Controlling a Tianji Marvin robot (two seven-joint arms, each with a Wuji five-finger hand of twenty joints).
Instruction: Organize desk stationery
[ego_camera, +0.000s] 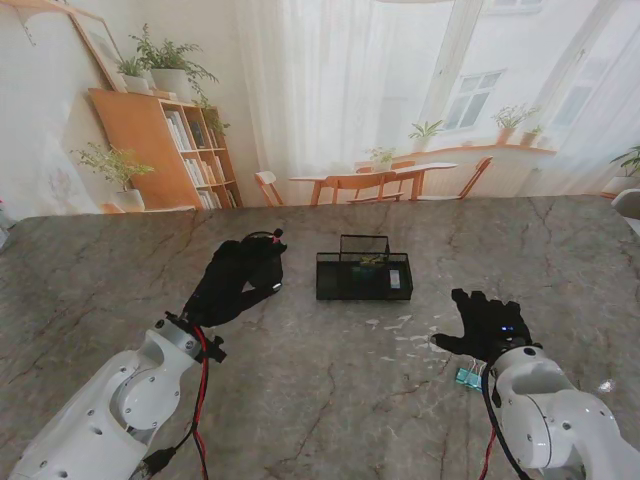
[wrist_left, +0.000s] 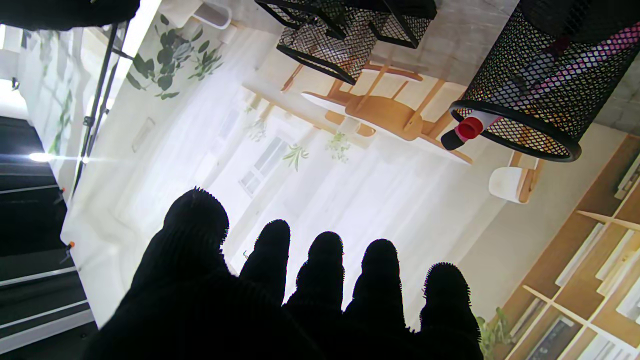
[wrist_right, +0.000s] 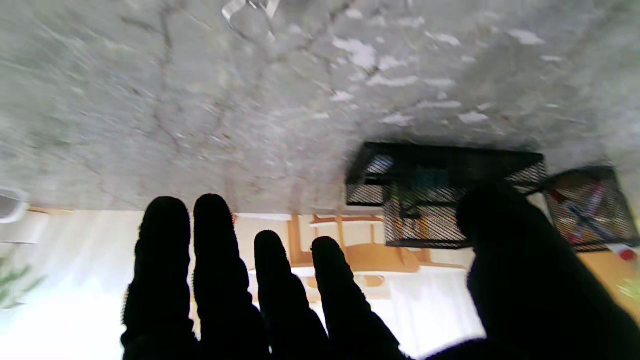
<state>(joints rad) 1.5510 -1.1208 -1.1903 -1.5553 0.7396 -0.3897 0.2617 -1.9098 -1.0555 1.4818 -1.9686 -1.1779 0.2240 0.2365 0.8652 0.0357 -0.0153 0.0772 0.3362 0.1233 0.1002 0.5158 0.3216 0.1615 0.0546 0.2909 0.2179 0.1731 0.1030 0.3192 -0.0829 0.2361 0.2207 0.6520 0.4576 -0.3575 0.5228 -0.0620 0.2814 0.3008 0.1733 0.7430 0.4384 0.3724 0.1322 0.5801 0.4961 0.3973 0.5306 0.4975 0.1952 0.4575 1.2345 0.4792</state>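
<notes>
On the grey marbled bench (ego_camera: 320, 400), a black mesh organizer tray (ego_camera: 363, 277) sits near the middle, with a few small items in its compartments, too small to name. To its left, the left hand (ego_camera: 238, 280) in a black glove hovers over a round black mesh pen cup (wrist_left: 540, 80); in the stand's view the hand hides most of the cup, and only a red-tipped marker (wrist_left: 467, 131) pokes out past it. The left wrist view shows the five fingers (wrist_left: 325, 260) spread apart and holding nothing, with the cup just beside them.

The right hand (ego_camera: 487, 325) moves above the bench to the right of the tray, its fingers (wrist_right: 215, 235) extended, apart and empty. Pale scraps (ego_camera: 405, 335) lie scattered on the bench between this hand and the tray. A small teal object (ego_camera: 467, 376) lies just beside the right wrist, nearer to the robot.
</notes>
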